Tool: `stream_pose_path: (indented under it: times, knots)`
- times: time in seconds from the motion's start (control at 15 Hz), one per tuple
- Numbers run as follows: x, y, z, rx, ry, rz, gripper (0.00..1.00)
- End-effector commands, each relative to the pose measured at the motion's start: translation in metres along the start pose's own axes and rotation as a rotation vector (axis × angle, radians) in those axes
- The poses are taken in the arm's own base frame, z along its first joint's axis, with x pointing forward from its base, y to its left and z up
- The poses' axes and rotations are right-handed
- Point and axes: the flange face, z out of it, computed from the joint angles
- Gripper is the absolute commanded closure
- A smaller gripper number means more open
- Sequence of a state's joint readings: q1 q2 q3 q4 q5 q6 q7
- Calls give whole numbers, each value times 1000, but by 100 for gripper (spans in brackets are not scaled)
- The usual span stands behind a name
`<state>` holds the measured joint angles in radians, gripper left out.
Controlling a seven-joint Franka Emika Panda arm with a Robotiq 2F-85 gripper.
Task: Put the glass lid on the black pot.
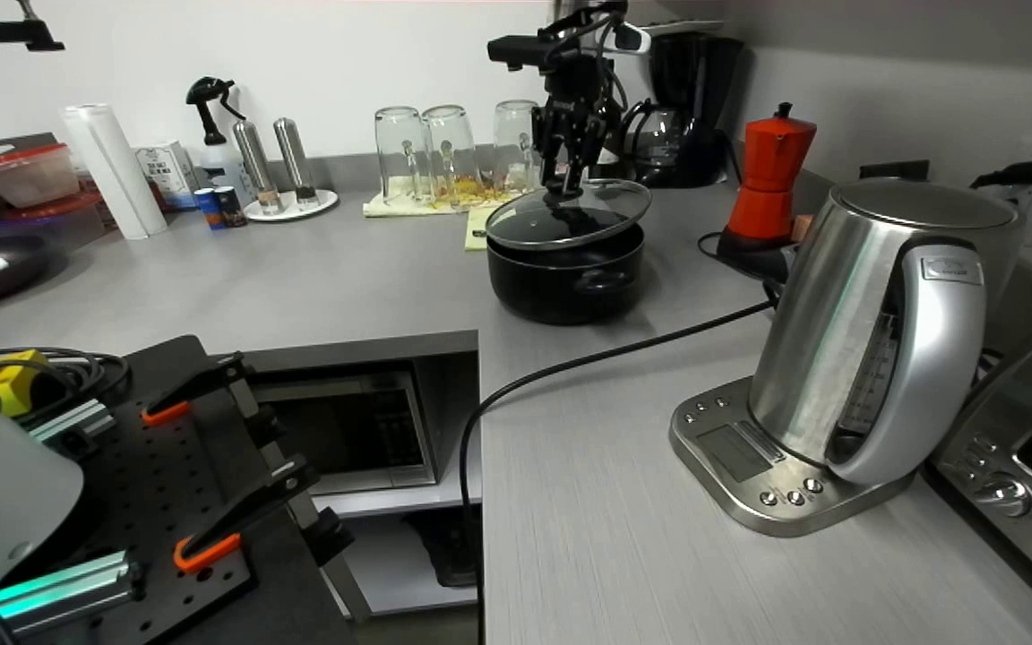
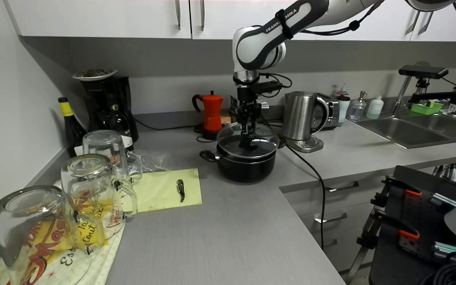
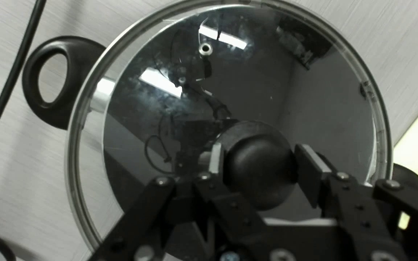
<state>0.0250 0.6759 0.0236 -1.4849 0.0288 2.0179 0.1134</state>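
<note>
We have the gripper (image 3: 261, 159) narrowed around the dark knob (image 3: 259, 181) of the glass lid (image 1: 601, 219), clasping it from either side. The lid is over the black pot (image 1: 561, 291); in an exterior view it tilts, left edge lower than right, with a dark gap above the pot's near rim. We cannot tell whether the two touch. In the wrist view we see counter (image 3: 24, 188) through the glass along the lid's left edge, and a pot handle (image 3: 82, 61) sticking out there. In an exterior view, the red coffee pot (image 1: 771, 175) stands to the pot's right, the kettle (image 1: 821, 331) nearer and farther right, the coffee maker (image 1: 695, 103) beyond, and the clear mugs (image 1: 402, 148) far and left.
</note>
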Motion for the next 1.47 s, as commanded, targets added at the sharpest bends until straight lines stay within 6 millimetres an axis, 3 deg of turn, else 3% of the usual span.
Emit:
stream_pose_path:
  times: [0.0, 1.4]
  knots:
    - [12, -1, -6, 27, 1, 18, 75]
    - [22, -2, 12, 48, -13, 20, 75]
